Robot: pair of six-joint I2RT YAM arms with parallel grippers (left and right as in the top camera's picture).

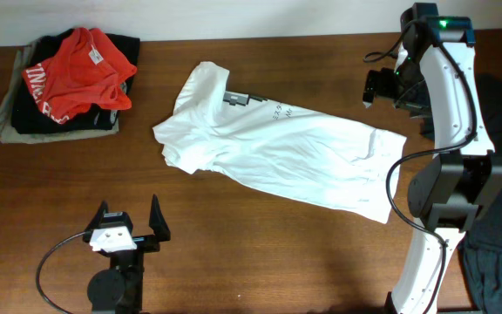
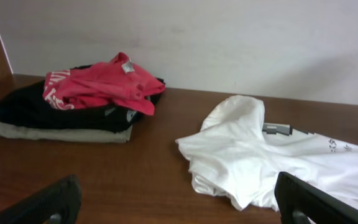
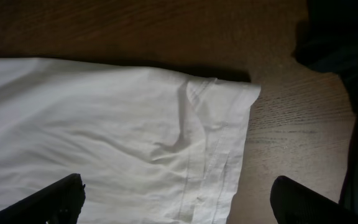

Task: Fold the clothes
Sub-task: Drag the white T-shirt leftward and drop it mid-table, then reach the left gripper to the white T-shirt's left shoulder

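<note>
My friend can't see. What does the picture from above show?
A crumpled white T-shirt lies across a brown table. A clothes stack topped by a red garment sits nearby. The open left gripper and right gripper hold nothing.

You see the white shirt (image 2: 253, 155) rumpled on the table (image 2: 135, 174) at right. At left, a red garment (image 2: 98, 84) tops a dark stack (image 2: 42, 112). Your left gripper (image 2: 178, 193) stands wide apart.

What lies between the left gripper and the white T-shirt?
Only bare wooden table between the left gripper and the white T-shirt; the overhead view shows it.
</note>
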